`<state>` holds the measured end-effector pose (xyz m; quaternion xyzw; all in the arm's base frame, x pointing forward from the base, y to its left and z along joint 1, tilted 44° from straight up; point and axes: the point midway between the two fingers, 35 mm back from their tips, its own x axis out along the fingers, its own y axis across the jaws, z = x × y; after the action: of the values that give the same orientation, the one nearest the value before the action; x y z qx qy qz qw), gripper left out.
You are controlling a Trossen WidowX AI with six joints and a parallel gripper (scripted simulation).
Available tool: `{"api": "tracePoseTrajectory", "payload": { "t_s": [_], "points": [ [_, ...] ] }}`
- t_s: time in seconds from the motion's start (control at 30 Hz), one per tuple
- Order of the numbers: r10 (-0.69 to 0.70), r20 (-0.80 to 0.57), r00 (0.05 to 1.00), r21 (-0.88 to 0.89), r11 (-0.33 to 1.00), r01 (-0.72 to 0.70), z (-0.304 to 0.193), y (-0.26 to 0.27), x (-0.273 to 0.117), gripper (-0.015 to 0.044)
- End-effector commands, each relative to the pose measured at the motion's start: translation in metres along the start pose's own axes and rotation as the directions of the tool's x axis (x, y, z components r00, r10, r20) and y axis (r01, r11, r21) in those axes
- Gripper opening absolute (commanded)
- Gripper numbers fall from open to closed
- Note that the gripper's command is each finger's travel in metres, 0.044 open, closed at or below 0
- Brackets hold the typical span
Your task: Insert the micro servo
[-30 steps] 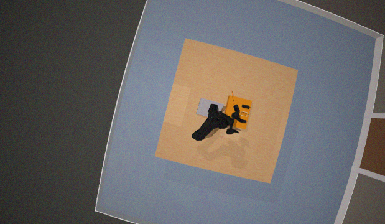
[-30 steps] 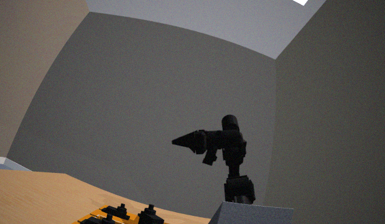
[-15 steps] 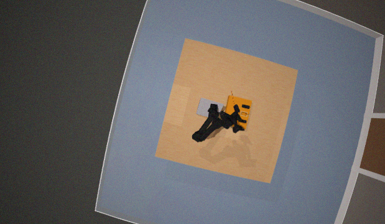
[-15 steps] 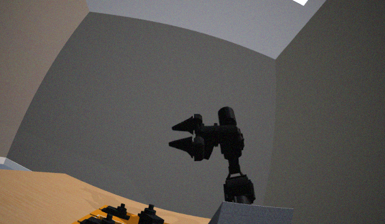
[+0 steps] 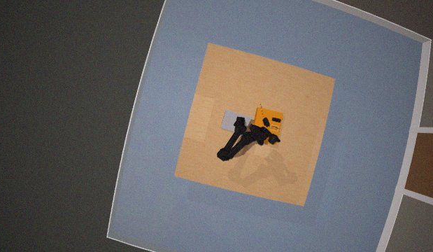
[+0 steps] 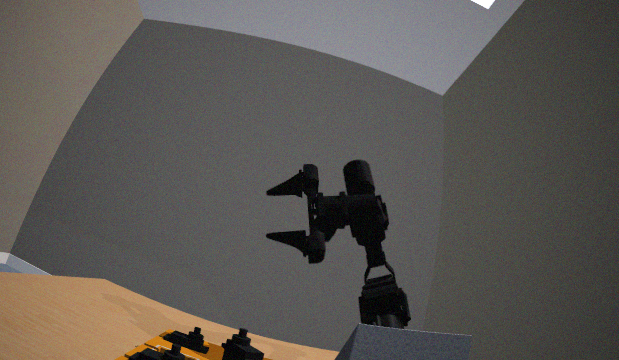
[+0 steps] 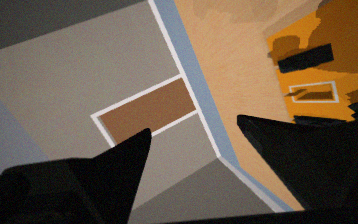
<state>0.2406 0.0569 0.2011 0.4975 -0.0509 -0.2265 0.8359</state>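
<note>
The loose micro servo [image 5: 266,122] [image 6: 243,346] is black and rests on the orange deck [image 5: 270,113] [image 6: 216,352] [image 7: 290,37], beside the marked pocket, with its shaft pointing up. Its thin cable runs off past the deck's edge in the top view. The pocket's white outline [image 5: 274,126] [image 7: 336,92] surrounds an empty recess. Fixed servos flank it; one [image 5: 276,120] shows in the top view and another [image 7: 306,58] in the wrist view. My gripper [image 6: 267,214] [image 7: 192,125] is wide open, empty and high above the deck, pointing sideways. A finger covers part of the deck in the wrist view.
A grey plate [image 5: 229,120] lies beside the deck under the arm's base. The arm [image 5: 231,145] reaches over the deck and hides its lower part in the top view. The wooden table top [image 5: 272,80] extends around them.
</note>
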Motion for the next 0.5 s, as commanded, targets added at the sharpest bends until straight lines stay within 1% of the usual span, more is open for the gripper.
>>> {"api": "tracePoseTrajectory", "payload": {
  "t_s": [0.0,0.23,0.47],
  "points": [
    [-0.022,-0.016,1.0,-0.135,0.991,0.019,-0.007,-0.001,0.004,0.044],
    [-0.063,-0.039,0.997,-0.364,0.93,0.044,-0.018,-0.005,0.01,0.044],
    [-0.11,-0.063,0.992,-0.57,0.82,0.055,-0.03,-0.011,0.015,0.044]
  ]
}}
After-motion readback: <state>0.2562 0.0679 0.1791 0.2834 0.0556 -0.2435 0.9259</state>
